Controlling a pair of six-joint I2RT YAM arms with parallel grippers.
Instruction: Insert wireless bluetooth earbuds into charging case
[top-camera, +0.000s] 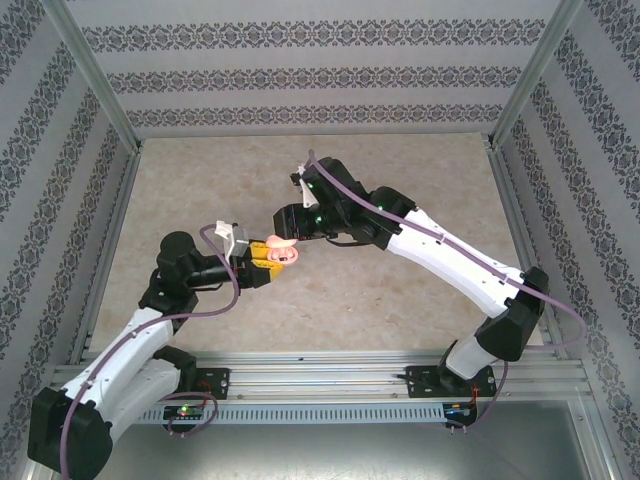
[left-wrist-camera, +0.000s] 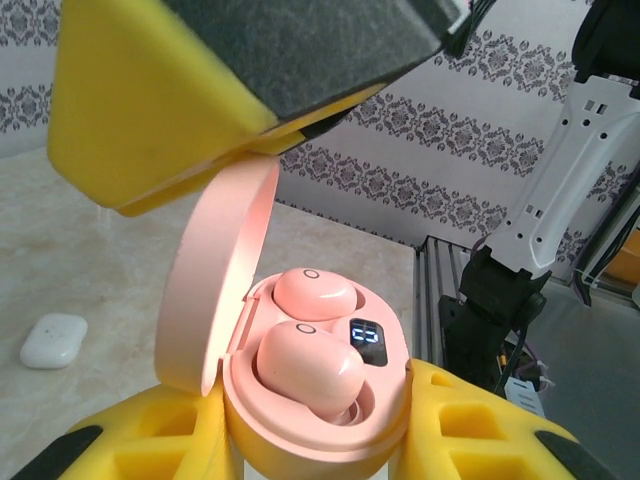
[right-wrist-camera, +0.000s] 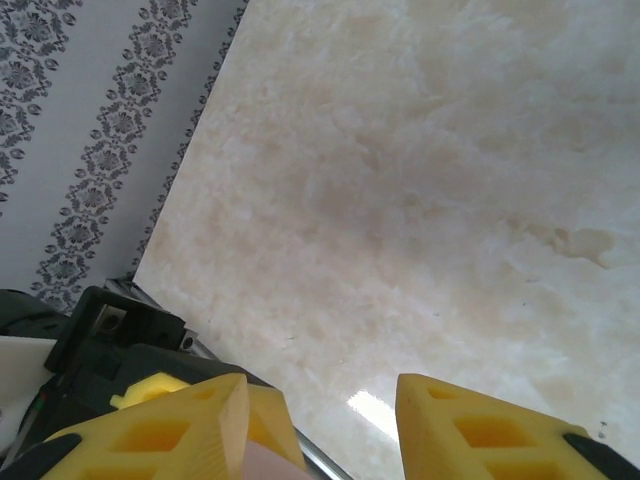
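pink charging case (left-wrist-camera: 215, 290) open, clamped in left end effector (top-camera: 265, 262), two pink earbuds (left-wrist-camera: 310, 368) seated, right end effector (right-wrist-camera: 322, 425) fingers apart

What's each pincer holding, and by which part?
Left pincer grips the open pink charging case by the sides of its base. Right pincer is open, holding nothing.

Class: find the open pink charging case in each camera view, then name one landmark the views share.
Top external: the pink charging case is just left of centre.
Left wrist: the case sits lower centre, lid up.
Right wrist: it may be the pale pink sliver at the bottom edge.
Shared landmark: the marbled table.
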